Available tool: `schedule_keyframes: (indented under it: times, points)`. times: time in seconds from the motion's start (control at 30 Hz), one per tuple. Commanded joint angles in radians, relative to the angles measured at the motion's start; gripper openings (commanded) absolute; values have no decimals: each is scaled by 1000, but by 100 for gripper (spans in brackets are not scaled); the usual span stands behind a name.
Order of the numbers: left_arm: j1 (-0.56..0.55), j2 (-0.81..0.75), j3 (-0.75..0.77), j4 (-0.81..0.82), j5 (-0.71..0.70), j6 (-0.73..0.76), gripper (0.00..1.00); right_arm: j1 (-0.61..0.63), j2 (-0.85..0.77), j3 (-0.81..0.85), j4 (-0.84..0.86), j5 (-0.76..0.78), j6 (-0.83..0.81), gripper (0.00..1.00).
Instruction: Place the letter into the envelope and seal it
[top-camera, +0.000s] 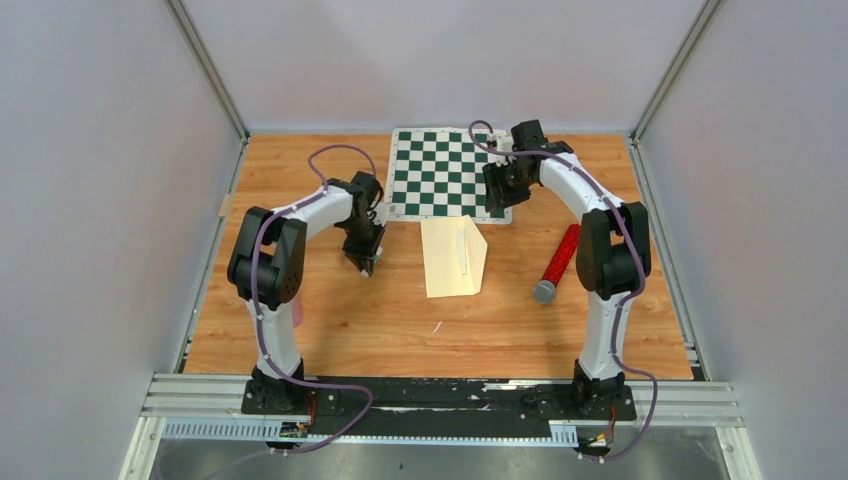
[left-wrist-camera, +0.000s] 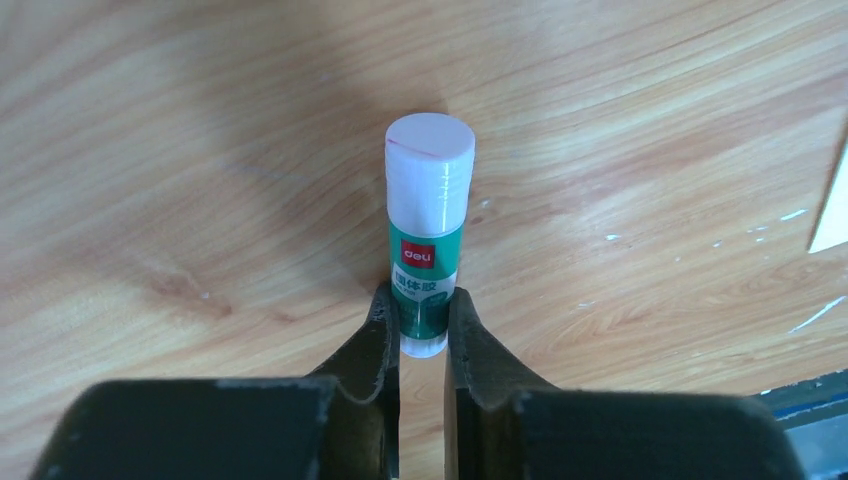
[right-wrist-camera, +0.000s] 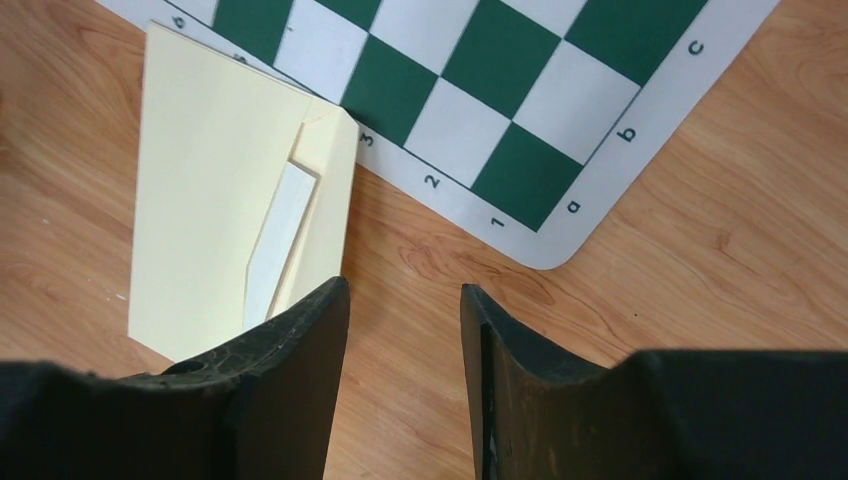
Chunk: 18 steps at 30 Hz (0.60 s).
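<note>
The cream envelope lies flat on the wooden table just in front of the chessboard, and shows again in the right wrist view as envelope. A narrow white strip runs along its folded flap; I cannot tell what it is. The letter is hidden. My left gripper is left of the envelope, low over the table. In its wrist view the left gripper is shut on the base end of a green-and-white glue stick, white cap pointing away. My right gripper hangs open over bare wood beside the envelope's right edge; from above, the right gripper is over the chessboard's near right corner.
A green-and-white chessboard mat lies at the back centre, its corner close to my right fingers. A red glittery tube lies right of the envelope. Grey walls enclose the table on three sides.
</note>
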Motion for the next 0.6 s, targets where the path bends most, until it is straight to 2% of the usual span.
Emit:
schedule_keyframes:
  times: [0.0, 0.1, 0.23, 0.3, 0.4, 0.57]
  points:
    - [-1, 5, 61, 109, 120, 161, 7, -8, -41, 108, 23, -113, -13, 47]
    - [0, -55, 106, 136, 222, 304, 2, -18, -63, 188, 17, -246, -45, 49]
    - [-1, -91, 230, 124, 387, 484, 1, -15, -75, 247, 44, -460, -101, 50]
    - [-1, -86, 293, 121, 419, 519, 1, -6, -65, 283, 47, -542, -129, 51]
    - [-3, -48, 393, 100, 440, 544, 1, 17, -42, 324, 39, -593, -179, 51]
    - [-8, -12, 505, 127, 442, 521, 1, 46, -7, 355, 38, -574, -194, 51]
